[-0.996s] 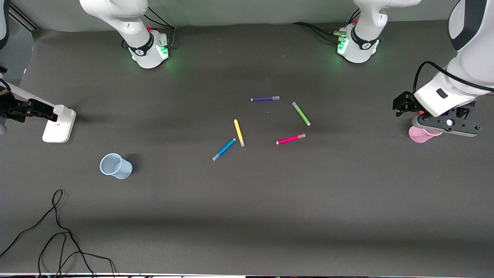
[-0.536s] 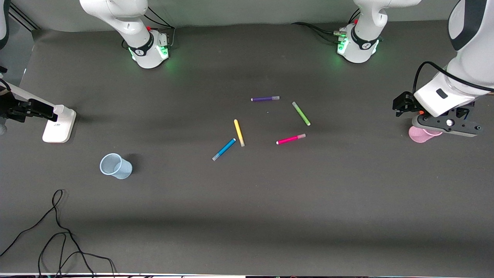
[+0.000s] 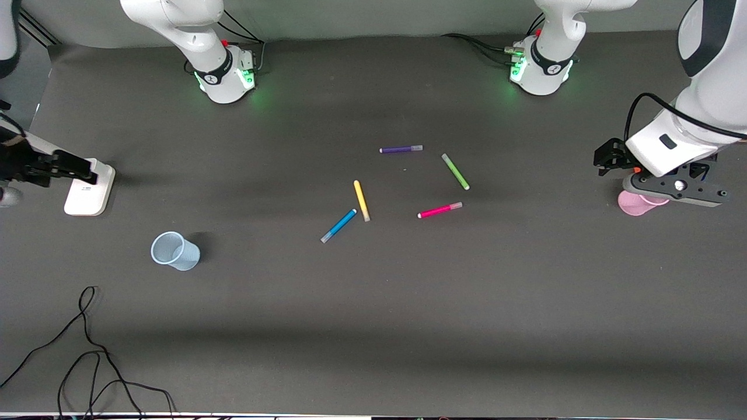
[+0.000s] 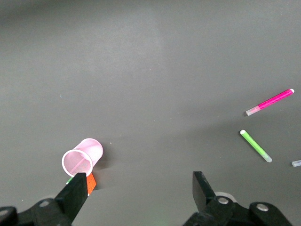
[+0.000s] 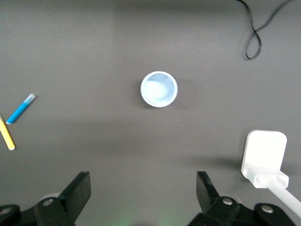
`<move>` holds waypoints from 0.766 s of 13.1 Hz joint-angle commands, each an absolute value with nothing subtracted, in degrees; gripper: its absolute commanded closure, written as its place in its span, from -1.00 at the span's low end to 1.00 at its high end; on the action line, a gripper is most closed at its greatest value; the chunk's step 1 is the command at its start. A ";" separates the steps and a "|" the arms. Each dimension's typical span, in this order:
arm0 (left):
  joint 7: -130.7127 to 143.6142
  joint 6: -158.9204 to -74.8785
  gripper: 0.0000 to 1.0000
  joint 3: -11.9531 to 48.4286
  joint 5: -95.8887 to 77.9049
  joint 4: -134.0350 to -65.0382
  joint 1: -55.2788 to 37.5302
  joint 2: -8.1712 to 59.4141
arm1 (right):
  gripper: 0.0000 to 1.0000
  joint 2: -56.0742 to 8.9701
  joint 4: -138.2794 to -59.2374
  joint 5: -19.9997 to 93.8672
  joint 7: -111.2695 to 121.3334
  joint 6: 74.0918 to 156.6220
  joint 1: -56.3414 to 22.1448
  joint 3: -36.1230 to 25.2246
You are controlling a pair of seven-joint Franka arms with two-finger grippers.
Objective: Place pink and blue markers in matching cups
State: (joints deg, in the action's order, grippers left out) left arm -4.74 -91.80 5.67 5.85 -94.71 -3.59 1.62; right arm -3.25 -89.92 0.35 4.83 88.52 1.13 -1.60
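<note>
**Kid:** On the table, are any markers in the cups yet?

**Helper:** No. Both cups look empty. The blue cup stands toward the right arm's end of the table. The pink cup stands at the left arm's end.

**Kid:** Where are the markers?

**Helper:** All lying flat near the middle. The blue marker lies just beside a yellow marker. The pink marker lies a little way off, nearer the pink cup. A green marker and a purple marker lie there too, farther from the front camera. Those three should stay where they are.

**Kid:** What are the grippers doing?

**Helper:** The left gripper hangs over the pink cup with its fingers spread wide, holding nothing. The right gripper is up at its end of the table, over bare table near the blue cup and a white stand. It is wide too, and empty.

**Kid:** So what is left?

**Helper:** I think everything. Each marker needs picking up, carrying, and dropping in its own cup.
</note>
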 commanded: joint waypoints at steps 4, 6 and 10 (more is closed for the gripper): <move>-5.45 -90.00 -0.98 4.83 5.54 -94.39 -3.69 1.58 | -1.00 -7.29 -88.42 1.23 -1.90 93.77 -9.82 -1.67; -4.93 -89.91 -0.98 4.83 5.54 -94.39 -3.69 1.58 | -0.99 -8.96 -88.42 1.14 -12.42 95.18 -14.83 -1.67; 5.66 -85.71 -0.98 4.92 0.81 -94.40 -3.78 1.49 | -1.00 -11.68 -88.77 5.27 -34.65 97.81 -23.18 -1.67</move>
State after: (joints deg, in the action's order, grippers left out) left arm -0.86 -88.28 5.06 3.39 -94.74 -3.54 1.66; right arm -10.22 -89.88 3.20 -24.99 96.71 -20.01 -1.05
